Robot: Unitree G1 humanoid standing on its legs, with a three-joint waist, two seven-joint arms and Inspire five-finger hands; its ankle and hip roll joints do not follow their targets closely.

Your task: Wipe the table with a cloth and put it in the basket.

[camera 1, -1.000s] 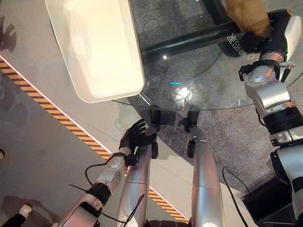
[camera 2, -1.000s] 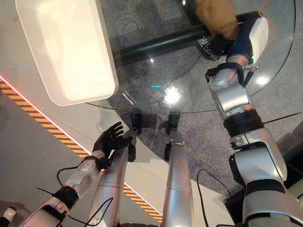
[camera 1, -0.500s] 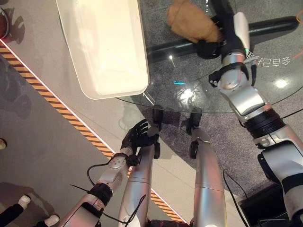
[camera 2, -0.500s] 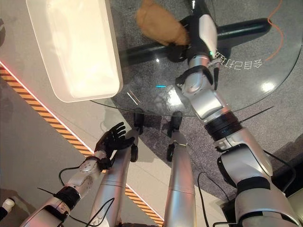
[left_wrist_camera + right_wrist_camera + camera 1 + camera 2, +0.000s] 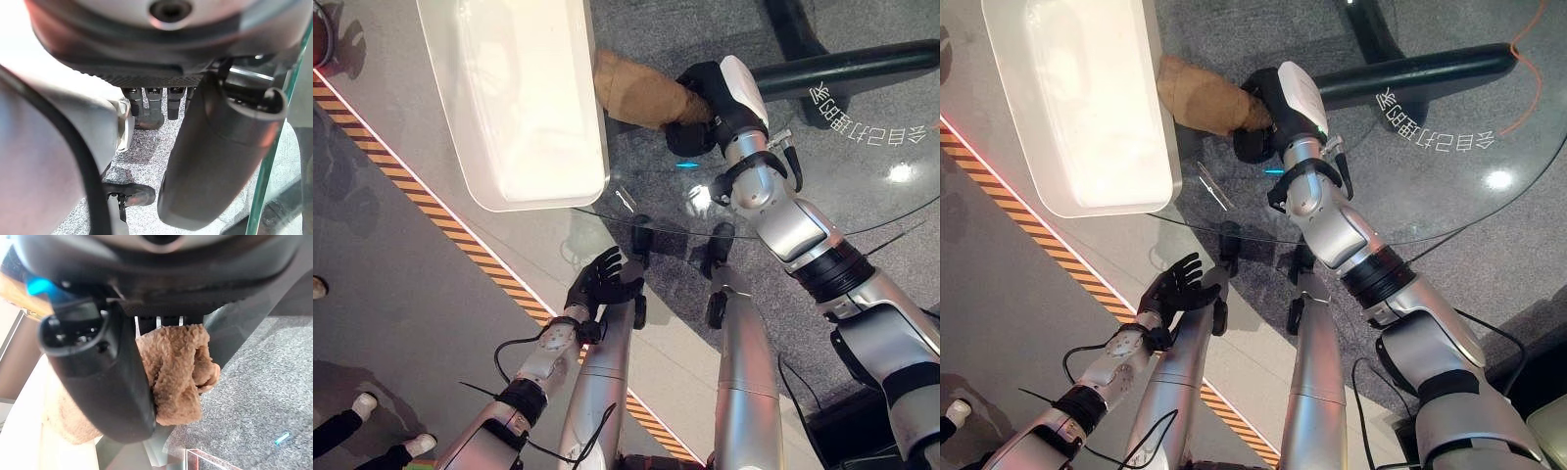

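A brown fluffy cloth [image 5: 636, 93] lies bunched on the round glass table [image 5: 862, 147], its far end against the right wall of the white basket [image 5: 509, 108]. My right hand [image 5: 705, 98] is shut on the cloth [image 5: 173, 372], with the thumb and fingers curled round it in the right wrist view. The basket [image 5: 1077, 108] stands on the table's left part and overhangs its edge. My left hand [image 5: 597, 284] hangs open below the table's near edge, fingers spread, holding nothing.
Black table legs [image 5: 847, 69] show through the glass. A small blue mark [image 5: 686, 164] sits on the glass near my right wrist. Orange-black striped tape [image 5: 460, 245] runs across the floor on the left. A person's shoes [image 5: 362, 403] stand at the lower left.
My right hand has swept the cloth leftwards across the glass, from the far right to the basket's wall. The left hand has stayed where it was.
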